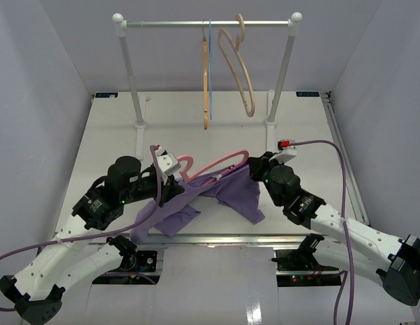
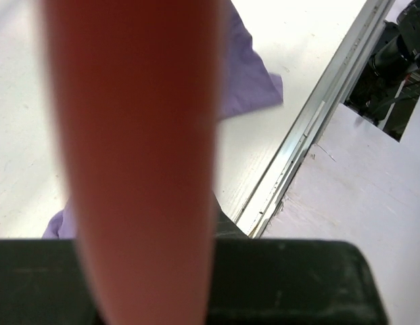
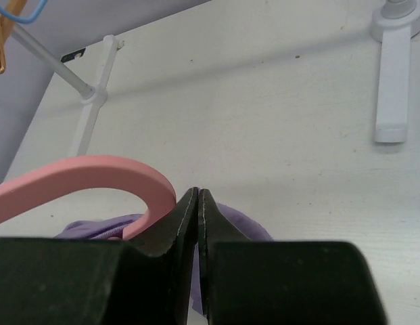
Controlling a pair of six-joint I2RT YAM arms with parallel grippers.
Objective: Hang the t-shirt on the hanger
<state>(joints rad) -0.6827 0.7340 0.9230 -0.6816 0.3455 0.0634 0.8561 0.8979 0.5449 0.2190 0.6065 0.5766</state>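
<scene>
The left claw [image 1: 174,179] pinches the pink hanger [image 1: 216,162] by its hook end and holds it above the counter [image 1: 115,135], with the purple shirt [image 1: 223,193] draped partly over the hanger and its loose ends lying on the counter near the front edge. The right claw [image 3: 198,193] is pressed together just beside the hanger's other end, against the shirt, though I cannot tell whether any cloth is caught in it. At the back, the rack [image 1: 210,24] carries two wooden hangers [image 1: 240,74] and a blue wire hanger [image 1: 210,61].
</scene>
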